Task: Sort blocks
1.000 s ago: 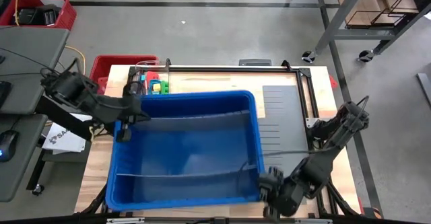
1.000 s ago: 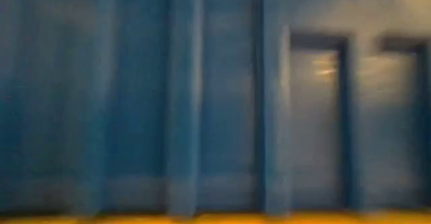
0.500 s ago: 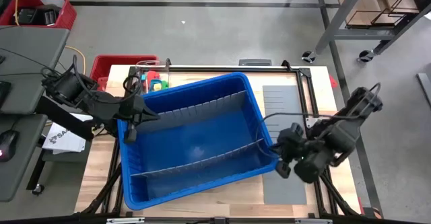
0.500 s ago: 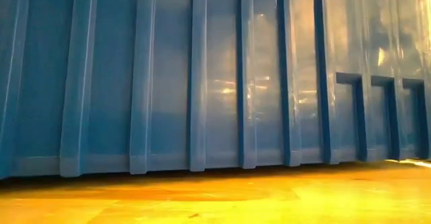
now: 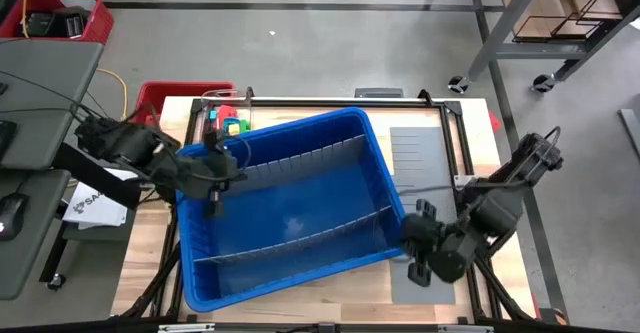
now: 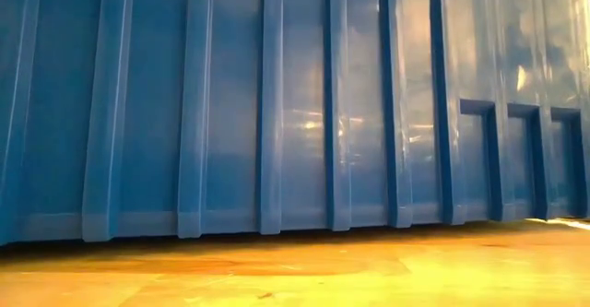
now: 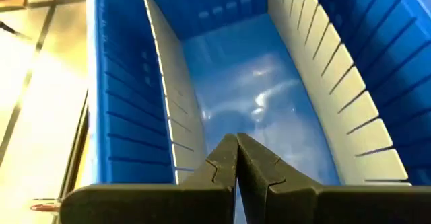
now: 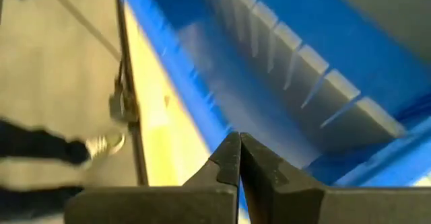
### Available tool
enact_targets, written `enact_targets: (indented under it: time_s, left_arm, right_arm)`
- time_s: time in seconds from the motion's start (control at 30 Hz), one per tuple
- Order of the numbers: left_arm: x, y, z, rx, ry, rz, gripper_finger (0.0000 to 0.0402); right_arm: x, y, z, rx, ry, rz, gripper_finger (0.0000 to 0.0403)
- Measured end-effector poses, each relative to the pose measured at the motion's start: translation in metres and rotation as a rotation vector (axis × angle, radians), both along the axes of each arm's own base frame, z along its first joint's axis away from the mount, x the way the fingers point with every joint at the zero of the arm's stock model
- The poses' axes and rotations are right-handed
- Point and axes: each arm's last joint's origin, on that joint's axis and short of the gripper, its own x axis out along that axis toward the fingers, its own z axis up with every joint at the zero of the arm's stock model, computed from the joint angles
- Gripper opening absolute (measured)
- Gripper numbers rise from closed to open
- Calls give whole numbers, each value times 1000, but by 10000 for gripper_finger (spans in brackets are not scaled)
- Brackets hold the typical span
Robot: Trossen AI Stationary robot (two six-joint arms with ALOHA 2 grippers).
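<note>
I see the right gripper (image 5: 418, 256) has risen away from the blue bin's (image 5: 300, 133) near corner; the left gripper (image 5: 212, 191) has pushed inward over the rim; both jaws closed, empty; blocks (image 5: 232, 127) sit unsorted behind the bin; 0 sorted.

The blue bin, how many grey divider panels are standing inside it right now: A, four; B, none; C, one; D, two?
D: the high view shows two grey divider panels running the length of the blue bin, splitting it into three long compartments; the left wrist view shows the same two.
</note>
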Motion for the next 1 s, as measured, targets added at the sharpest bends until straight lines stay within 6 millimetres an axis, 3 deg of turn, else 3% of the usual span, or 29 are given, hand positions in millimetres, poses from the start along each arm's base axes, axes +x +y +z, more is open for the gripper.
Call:
enact_targets:
  time_s: [0.43,0.73,1.0]
  left_arm:
    - [45,-23,-30,3,146,-42,0]
    - [72,-37,-50,-20,218,-66,0]
    - [75,-39,-50,-89,184,-11,0]
  right_arm:
    - [5,50,-45,86,201,-33,0]
    - [4,57,-43,94,99,-81,0]
    - [11,51,-36,69,-92,-249,0]
